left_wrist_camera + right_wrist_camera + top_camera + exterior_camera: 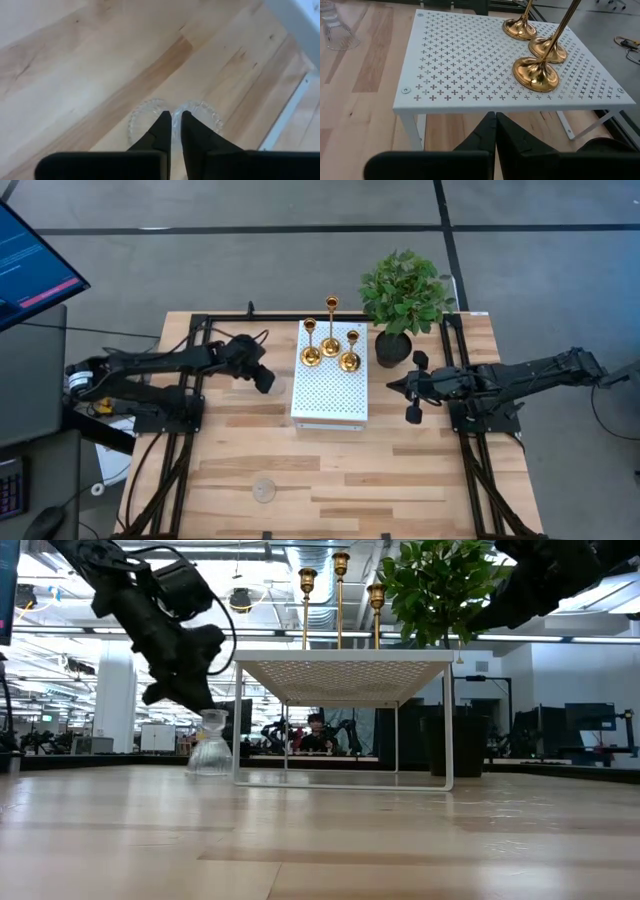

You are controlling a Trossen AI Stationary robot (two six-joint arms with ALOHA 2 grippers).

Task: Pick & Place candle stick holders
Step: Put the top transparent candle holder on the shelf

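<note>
Three gold candle stick holders [331, 345] stand on their round bases on the white perforated stand [330, 395] at the table's middle, also in the right wrist view [535, 72]. Left of the stand a clear glass holder [210, 748] stands, with my left gripper [190, 698] shut on its top. Its round base [142, 115] shows below the fingers. Another clear glass holder [264, 490] rests on the table near the front edge. My right gripper [495, 125] hangs shut, holding nothing, right of the stand. My left gripper pinches the glass holder's narrow top [175, 119] between its two fingers. The fingers [161, 131] slant down at it from the table's left side. The holder is upright below them, wide base down. I cannot tell whether the base is on the table or just above it.
A green plant in a black pot [400, 300] stands at the back, right of the stand. The stand's thin white legs [236, 725] rise close beside the held holder. Open wood lies toward the table's near edge [330, 480].
</note>
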